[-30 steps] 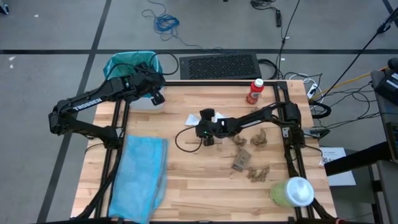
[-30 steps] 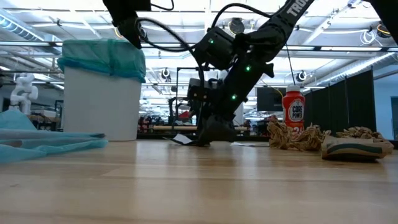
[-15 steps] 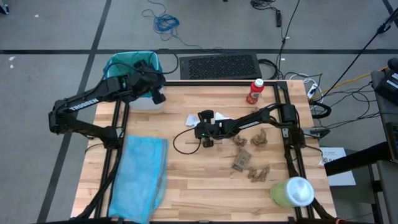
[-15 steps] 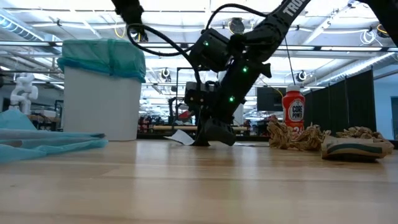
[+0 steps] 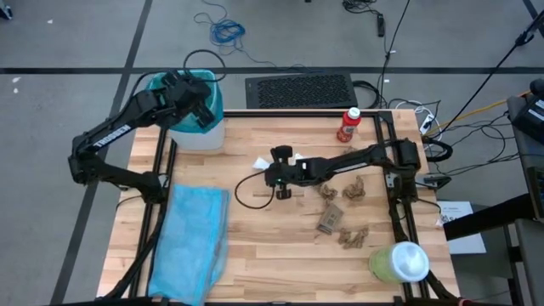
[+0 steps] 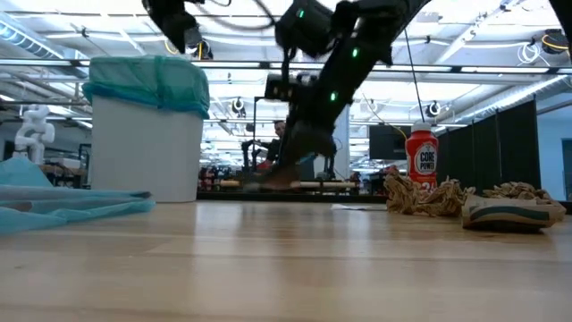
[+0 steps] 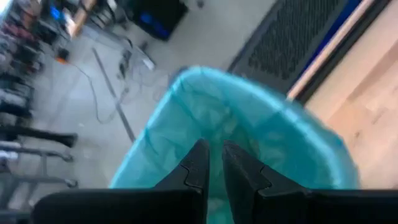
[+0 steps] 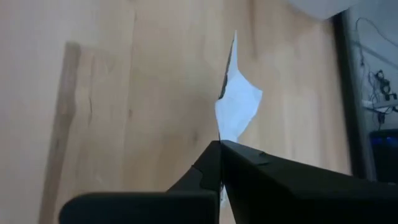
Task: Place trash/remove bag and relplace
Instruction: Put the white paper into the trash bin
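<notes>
A white bin (image 5: 197, 132) lined with the teal bag (image 5: 174, 85) stands at the table's far left corner. My left gripper (image 7: 216, 149) hangs over the bag's open mouth (image 7: 249, 118) with a narrow gap between its fingers and nothing in it. My right gripper (image 8: 221, 144) is near the table's middle, shut on a white scrap of trash (image 8: 239, 102). Brown crumpled trash (image 5: 353, 189) lies on the table to the right of it. A pale sky-blue bag (image 5: 191, 242) lies flat at the near left. My right gripper pinches the white paper scrap by its near edge (image 8: 221, 137) between its two fingertips. The fingers slant down toward the table's left. The scrap sticks out past the tips and is lifted clear of the wood.
A red bottle (image 5: 348, 125) stands at the far right, and a pale-green container with a white top (image 5: 399, 262) at the near right corner. More brown scraps (image 5: 350, 238) and a flat one (image 5: 330, 219) lie between them. Another white bit (image 5: 299, 157) lies by my right arm.
My right gripper has risen from the table with the white scrap, which had lain on the wood and now hangs clear. My left gripper has gone up and toward the far left, from the bin's right rim to over its mouth.
</notes>
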Controlling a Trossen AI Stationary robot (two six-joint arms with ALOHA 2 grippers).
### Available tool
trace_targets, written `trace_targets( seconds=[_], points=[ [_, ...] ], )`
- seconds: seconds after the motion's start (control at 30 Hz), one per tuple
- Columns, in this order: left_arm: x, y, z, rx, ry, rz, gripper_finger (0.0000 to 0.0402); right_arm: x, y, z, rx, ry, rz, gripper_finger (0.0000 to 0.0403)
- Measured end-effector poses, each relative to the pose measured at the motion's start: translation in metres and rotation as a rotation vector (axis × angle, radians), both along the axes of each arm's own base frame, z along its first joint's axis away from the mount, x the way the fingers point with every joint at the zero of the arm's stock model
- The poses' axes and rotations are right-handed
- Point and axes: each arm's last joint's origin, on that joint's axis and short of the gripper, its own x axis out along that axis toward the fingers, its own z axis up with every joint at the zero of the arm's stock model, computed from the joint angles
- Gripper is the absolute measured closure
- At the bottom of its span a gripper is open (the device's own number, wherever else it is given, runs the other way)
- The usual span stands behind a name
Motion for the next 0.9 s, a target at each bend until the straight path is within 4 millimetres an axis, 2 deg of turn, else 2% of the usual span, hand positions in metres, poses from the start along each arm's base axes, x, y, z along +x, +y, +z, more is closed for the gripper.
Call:
trace_targets(
  seconds=[0.13, 0.33, 0.5, 0.7, 0.9],
  points=[
    [-0.007, 0.013, -0.002, -0.053, -0.027, 0.022, 0.0396, -0.009, 0.0, 0.027, -0.001, -0.044, -0.002, 0.0403],
    [-0.007, 0.026, -0.01, -0.146, -0.036, 0.018, 0.04, -0.026, -0.002, 0.066, -0.003, -0.113, -0.007, 0.0403],
    [0.001, 0.034, -0.02, -0.285, -0.087, -0.07, 0.04, -0.04, -0.008, 0.091, -0.007, -0.17, -0.022, 0.0403],
    [0.012, 0.038, -0.032, -0.436, -0.114, -0.161, 0.0401, -0.054, -0.015, 0.11, 0.001, -0.196, -0.036, 0.0403],
    [0.019, 0.036, -0.03, -0.513, -0.225, -0.289, 0.0401, -0.061, -0.019, 0.119, 0.01, -0.213, -0.043, 0.0403]
  ],
)
